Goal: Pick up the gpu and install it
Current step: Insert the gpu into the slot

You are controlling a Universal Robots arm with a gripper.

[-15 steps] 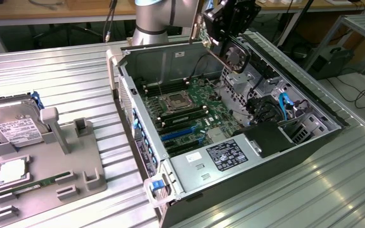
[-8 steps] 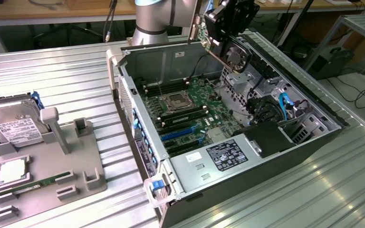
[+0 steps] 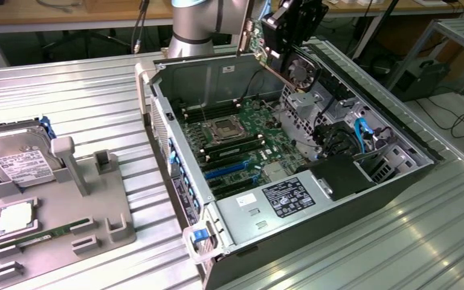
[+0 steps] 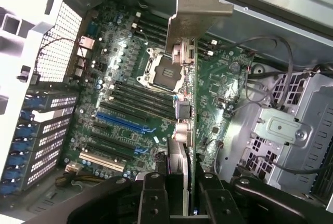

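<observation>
Gripper, at the top of the exterior view and right of centre, has its jaws clamped on the gpu. The card hangs tilted over the far end of the open case. In the wrist view its bracket hangs above the motherboard.

You're seeing the gpu showing green, with a silver bracket and a black fan. The motherboard is showing green with blue and black slots. The hard drive is showing silver with a white label.
</observation>
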